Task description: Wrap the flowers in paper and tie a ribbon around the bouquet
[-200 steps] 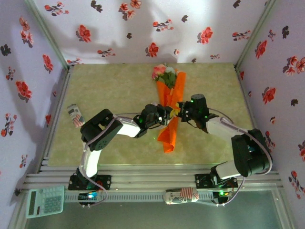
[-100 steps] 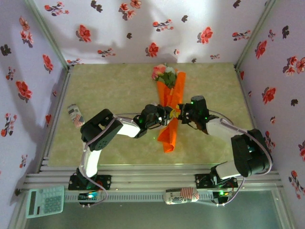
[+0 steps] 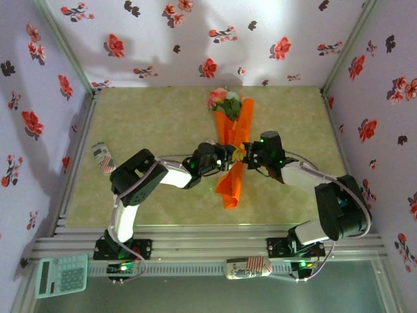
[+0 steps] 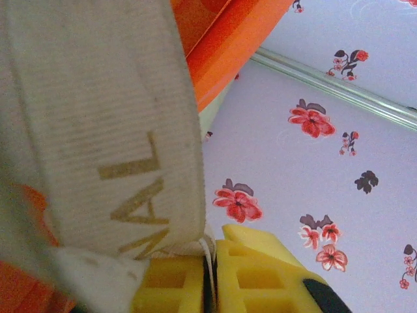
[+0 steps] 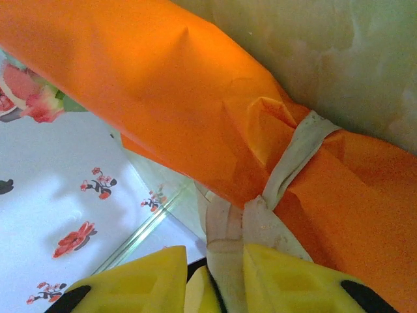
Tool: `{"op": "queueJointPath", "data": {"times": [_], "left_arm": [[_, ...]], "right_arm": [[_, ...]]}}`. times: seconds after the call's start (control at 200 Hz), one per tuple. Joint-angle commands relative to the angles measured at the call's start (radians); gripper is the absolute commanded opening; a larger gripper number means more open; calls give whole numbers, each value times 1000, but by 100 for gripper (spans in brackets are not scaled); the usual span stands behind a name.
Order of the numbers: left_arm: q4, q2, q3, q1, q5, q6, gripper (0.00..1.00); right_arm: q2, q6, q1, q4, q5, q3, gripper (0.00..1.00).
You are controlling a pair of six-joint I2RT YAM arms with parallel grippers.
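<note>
- The left gripper [image 4: 210,282] is pinched almost closed on the ribbon [image 4: 104,130]. The right gripper [image 5: 218,283] is partly open around its other end, beside the band around the bouquet [image 5: 163,98].
- The bouquet lies mid-surface [image 3: 150,124], blooms [image 3: 223,98] far.
- The ribbon looks floppy and light, the paper [image 3: 229,186] thin and crushable, so hold the ribbon ends.

Both arms reach fwd & inward, elbows bent, wrists nearly meeting at centre. L tool [image 3: 230,156] fingers pinched near-together on ribbon [image 4: 98,117]; R tool [image 3: 247,155] fingers apart around same ribbon.
</note>
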Motion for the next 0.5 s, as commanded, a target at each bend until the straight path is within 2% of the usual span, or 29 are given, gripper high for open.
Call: {"op": "queueJointPath", "data": {"times": [0.0,0.495], "left_arm": [[41,6,1,-9,-5,6,13],[46,13,10,-9,-2,3,22]], "right_arm": [[15,15,8,19,-10,-1,29],[23,26,19,38,-16,-15,27]]}}
